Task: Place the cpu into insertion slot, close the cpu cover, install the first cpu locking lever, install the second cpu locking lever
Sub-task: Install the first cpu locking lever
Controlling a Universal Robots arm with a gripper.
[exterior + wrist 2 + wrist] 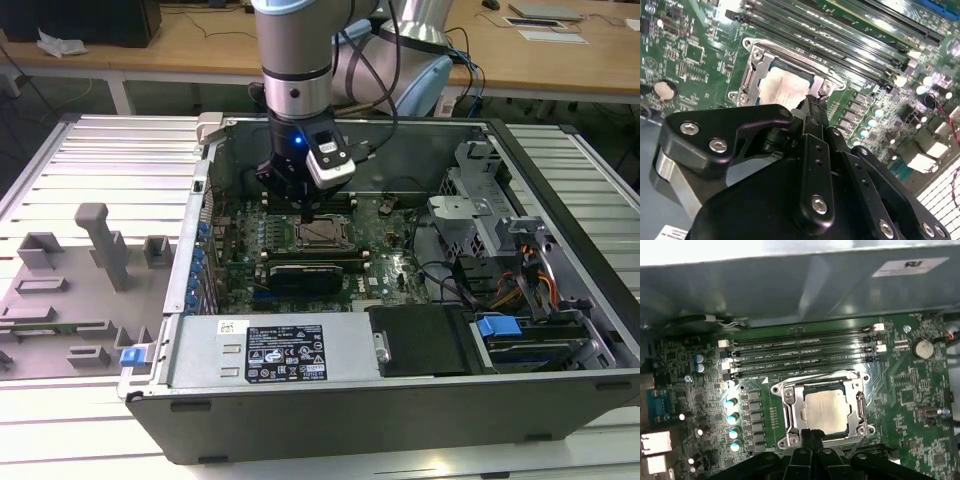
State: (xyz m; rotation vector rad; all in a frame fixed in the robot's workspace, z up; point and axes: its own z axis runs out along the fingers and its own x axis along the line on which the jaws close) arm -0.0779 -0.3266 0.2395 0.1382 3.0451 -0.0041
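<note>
Exterior view shows the arm reaching down into an open computer case [560, 330] lying on a ribbed metal table [90, 160], with the gripper [312, 212] lowered just above the green motherboard [390, 265]. Directly below its tips sits the insertion slot [318, 235], and at 6 o'clock from the slot lies a long black heatsink block [305, 272]. At 9 o'clock from the case, grey fixture blocks [100, 245] stand on the table.

Both wrist views show the cpu [827, 411] [784, 86] lying flat in the slot [822, 410], its pale metal top showing through the window of the cpu cover [791, 412] [756, 75], which lies down flat around the chip. In the first wrist view the black fingertips [807, 436] meet with no gap between them and hold nothing; they hover over the near edge of the cover frame, though contact cannot be judged. The long black memory slots [800, 356] run parallel beyond the socket, toward the grey case wall [790, 285]. A round coin battery [923, 348] sits on the board, well apart from the socket.
</note>
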